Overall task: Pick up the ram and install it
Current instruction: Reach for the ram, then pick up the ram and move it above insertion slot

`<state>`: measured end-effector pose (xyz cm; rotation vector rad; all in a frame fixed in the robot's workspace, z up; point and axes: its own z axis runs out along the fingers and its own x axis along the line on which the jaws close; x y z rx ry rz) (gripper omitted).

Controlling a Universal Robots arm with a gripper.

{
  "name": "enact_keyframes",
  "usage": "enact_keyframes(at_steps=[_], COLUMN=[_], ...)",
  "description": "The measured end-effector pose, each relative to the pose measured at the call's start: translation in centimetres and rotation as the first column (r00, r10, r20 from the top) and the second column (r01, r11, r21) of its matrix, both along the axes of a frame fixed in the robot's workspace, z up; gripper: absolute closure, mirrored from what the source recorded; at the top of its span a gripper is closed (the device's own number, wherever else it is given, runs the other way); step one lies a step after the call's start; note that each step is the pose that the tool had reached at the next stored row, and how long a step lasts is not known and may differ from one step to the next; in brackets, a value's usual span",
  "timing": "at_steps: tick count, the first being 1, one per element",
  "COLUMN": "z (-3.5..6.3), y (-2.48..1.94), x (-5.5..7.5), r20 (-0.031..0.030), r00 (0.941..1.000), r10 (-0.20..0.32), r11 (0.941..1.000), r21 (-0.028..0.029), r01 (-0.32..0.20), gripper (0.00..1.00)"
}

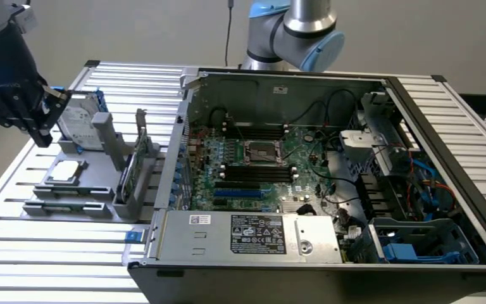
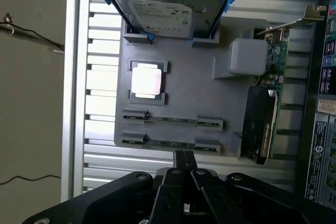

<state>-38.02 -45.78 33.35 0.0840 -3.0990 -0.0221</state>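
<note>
Hovering with closed, empty fingers (image 2: 179,159), the gripper (image 2: 184,153) faces the ram (image 2: 170,119) just ahead; grasping requires opening them.

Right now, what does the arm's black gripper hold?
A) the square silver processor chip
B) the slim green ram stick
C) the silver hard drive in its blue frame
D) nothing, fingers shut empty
D: the gripper has its fingers pressed together with nothing between them, and the slim green ram stick sits on edge in the grey plastic holder.
</note>
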Motion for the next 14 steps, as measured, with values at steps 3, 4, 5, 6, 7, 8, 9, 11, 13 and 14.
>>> enact_keyframes(at_steps=[3,4,5,6,7,8,9,11,13,14], z=[0.0,0.01,0.01,0.01,0.0,0.0,0.01,0.0,0.01,-0.01], y=[0.0,-0.01,-0.01,-0.01,-0.01,0.0,0.0,-0.01,-0.01,-0.01], x=[0.0,0.0,0.0,0.0,0.0,0.0,0.0,0.0,0.0,-0.1], r20=[-0.0001,-0.0001,-0.0001,-0.0001,-0.0001,0.0,-0.0001,-0.0001,-0.0001,0.0002], r00=[1.0,1.0,1.0,1.0,1.0,1.0,1.0,1.0,1.0,1.0], r10=[0.0,0.0,0.0,0.0,0.0,0.0,0.0,0.0,0.0,0.0], r11=[1.0,1.0,1.0,1.0,1.0,1.0,1.0,1.0,1.0,1.0], r21=[-0.0001,-0.0001,-0.0001,-0.0001,-0.0001,-0.0001,-0.0001,-0.0001,-0.0001,-0.0003], r01=[0.0,0.0,0.0,0.0,0.0,0.0,0.0,0.0,0.0,0.0], gripper=[0.89,0.89,0.89,0.89,0.89,0.89,0.89,0.89,0.89,0.89])
